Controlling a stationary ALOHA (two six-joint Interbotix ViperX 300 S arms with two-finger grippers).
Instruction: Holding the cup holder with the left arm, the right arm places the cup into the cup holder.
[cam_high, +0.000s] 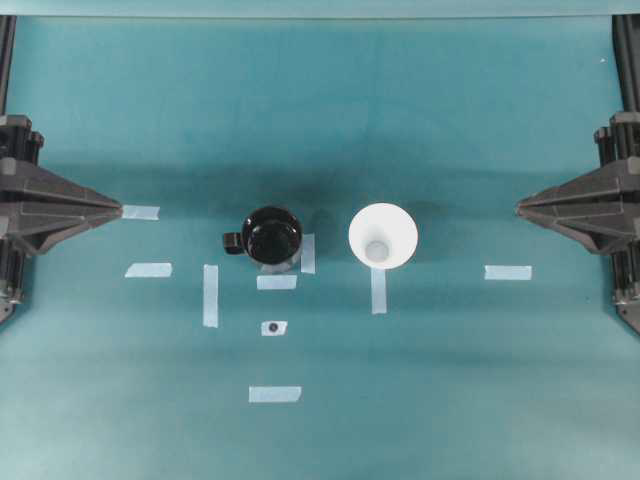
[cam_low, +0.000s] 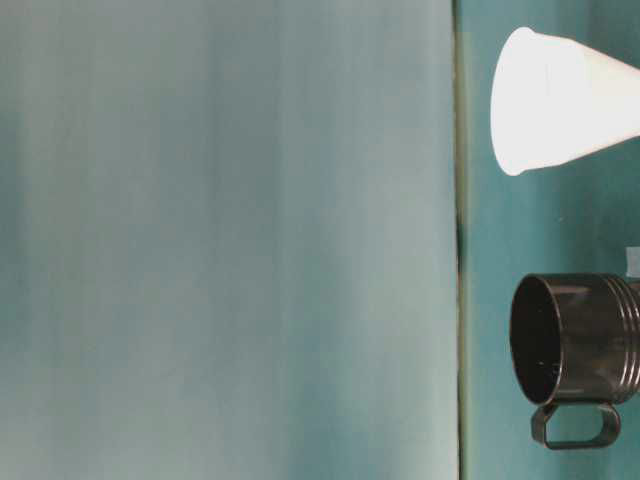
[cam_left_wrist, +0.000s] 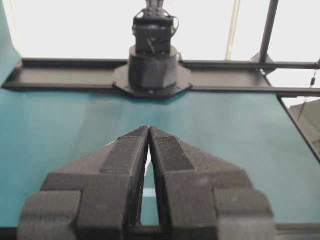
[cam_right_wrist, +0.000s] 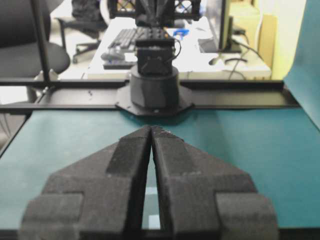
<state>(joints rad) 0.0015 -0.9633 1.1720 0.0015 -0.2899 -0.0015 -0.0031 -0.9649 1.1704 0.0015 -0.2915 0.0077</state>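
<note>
Black cup holder and white cup stand apart mid-bench on tape marks for repeatable pickup; I keep left gripper and right gripper clenched, empty, at opposite edges.

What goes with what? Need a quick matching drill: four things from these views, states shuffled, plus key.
1. cup holder
2. cup
3. left gripper
4. right gripper

A. shut, at the right edge of the overhead view
B. white, rim up, right of centre
C. shut, at the left edge of the overhead view
D. glossy black, handle pointing left in the overhead view

Pairs: 1-D, 2-B, 3-C, 4-A
</note>
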